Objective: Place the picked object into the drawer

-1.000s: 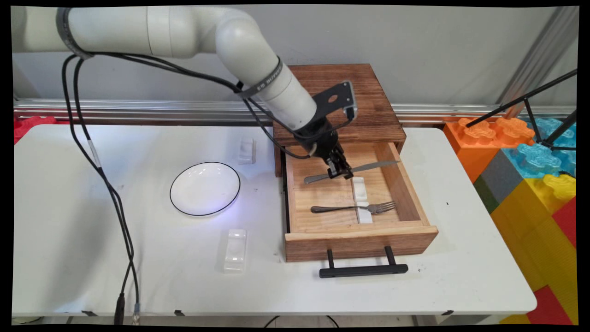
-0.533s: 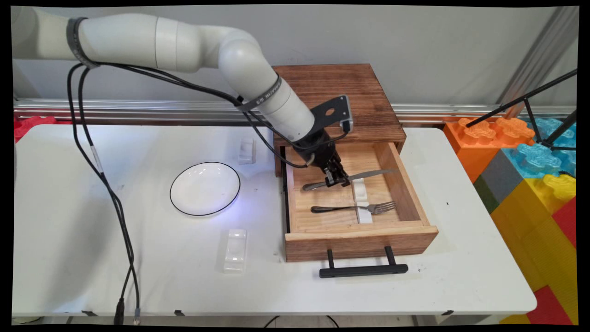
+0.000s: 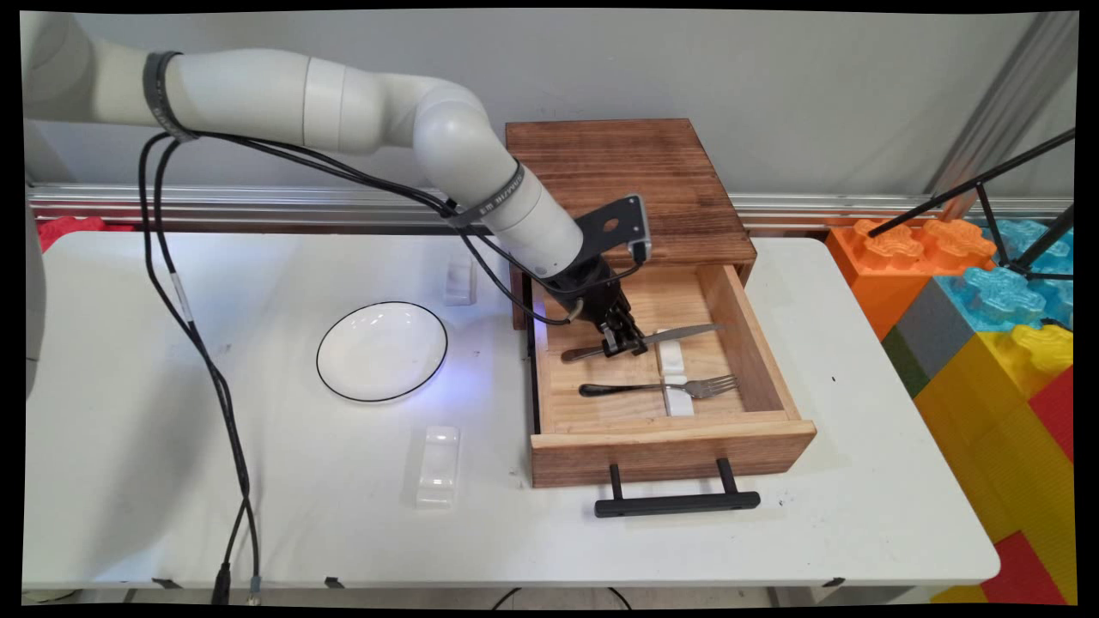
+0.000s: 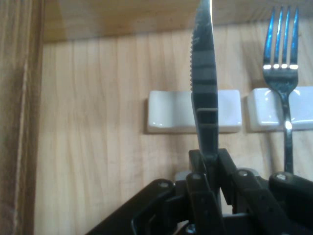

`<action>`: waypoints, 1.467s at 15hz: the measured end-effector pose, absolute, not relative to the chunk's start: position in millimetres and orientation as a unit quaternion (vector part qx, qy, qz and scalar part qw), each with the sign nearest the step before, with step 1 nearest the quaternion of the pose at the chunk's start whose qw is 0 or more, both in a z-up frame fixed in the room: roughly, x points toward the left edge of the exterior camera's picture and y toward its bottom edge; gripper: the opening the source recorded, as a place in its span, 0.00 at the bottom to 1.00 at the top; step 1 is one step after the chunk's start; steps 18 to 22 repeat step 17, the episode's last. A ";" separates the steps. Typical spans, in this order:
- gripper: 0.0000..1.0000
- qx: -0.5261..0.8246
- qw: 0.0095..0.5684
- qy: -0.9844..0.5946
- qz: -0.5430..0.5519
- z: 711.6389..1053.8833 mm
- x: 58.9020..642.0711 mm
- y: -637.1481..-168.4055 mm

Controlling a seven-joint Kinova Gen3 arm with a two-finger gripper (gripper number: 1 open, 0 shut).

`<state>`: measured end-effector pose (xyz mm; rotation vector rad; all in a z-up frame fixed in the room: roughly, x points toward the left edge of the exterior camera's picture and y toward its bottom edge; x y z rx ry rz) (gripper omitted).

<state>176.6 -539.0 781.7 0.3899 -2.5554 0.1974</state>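
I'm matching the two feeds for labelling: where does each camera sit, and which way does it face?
Main view: fixed above the table's near side, looking down across it to the wall; shows the white arm, cables and gripper over the open drawer.
Hand view: mounted on the hand, looking along the jaws to the drawer floor; shows the gripper linkage at bottom.
Shared: knife clamped in the jaws, fork, white rests.
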 end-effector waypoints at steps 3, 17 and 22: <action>0.00 0.144 0.269 -0.950 0.072 773.7 177.1 -539.9; 1.00 0.124 0.268 -0.953 0.071 758.4 173.4 -540.8; 1.00 0.124 0.268 -0.953 0.071 758.4 173.4 -540.8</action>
